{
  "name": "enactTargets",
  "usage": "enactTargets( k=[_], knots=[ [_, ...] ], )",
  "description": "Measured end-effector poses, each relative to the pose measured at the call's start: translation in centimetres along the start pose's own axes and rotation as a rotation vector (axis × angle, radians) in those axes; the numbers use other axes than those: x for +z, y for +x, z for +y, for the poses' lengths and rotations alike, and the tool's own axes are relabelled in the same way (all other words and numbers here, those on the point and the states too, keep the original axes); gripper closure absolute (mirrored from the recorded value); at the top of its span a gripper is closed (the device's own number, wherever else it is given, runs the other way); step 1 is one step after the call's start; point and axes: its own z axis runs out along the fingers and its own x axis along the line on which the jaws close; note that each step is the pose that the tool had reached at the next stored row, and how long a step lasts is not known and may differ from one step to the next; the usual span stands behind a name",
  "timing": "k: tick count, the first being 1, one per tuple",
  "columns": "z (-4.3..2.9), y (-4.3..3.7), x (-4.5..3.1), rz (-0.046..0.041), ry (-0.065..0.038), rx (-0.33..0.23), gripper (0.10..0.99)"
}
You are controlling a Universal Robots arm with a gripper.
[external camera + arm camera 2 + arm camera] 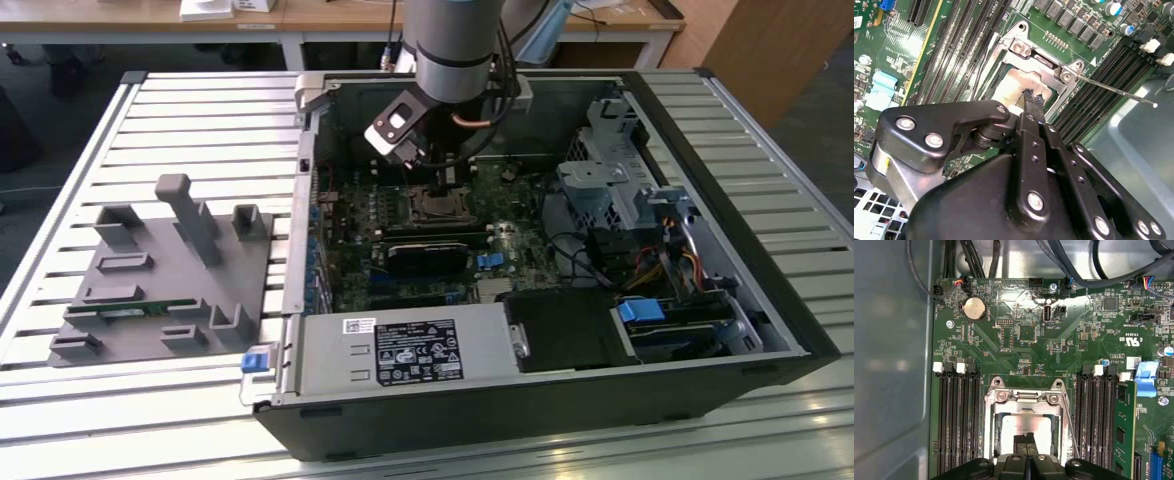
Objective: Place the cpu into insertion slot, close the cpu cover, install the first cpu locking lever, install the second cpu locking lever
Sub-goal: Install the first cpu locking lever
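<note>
Gripper (1027,442) clenched, tips sitting over cpu (1008,427); contact hard to tell. Gripper body cutting off cover's (1024,397) near edge. Second wrist view showing lever (1114,90) sticking out.

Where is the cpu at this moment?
In the first wrist view the cpu sits on the motherboard, framed by the cpu cover, between two banks of memory slots, with the gripper right over it.

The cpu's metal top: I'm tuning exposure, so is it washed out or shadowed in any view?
In the second wrist view the cpu carries a bright patch beside the gripper, with stronger glare on the green board; in the first wrist view it looks evenly pale, glare falling on the board beyond it; in the exterior view it sits dim under the arm.
</note>
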Motion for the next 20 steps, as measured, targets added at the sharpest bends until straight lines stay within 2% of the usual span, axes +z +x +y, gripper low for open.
enactTargets(
  k=[10,20],
  knots=[
    [0.0,0.02,-0.34,0.0,0.0,0.0,0.98],
    [0.01,0.09,-1.34,0.0,0.0,0.0,0.98]
  ],
)
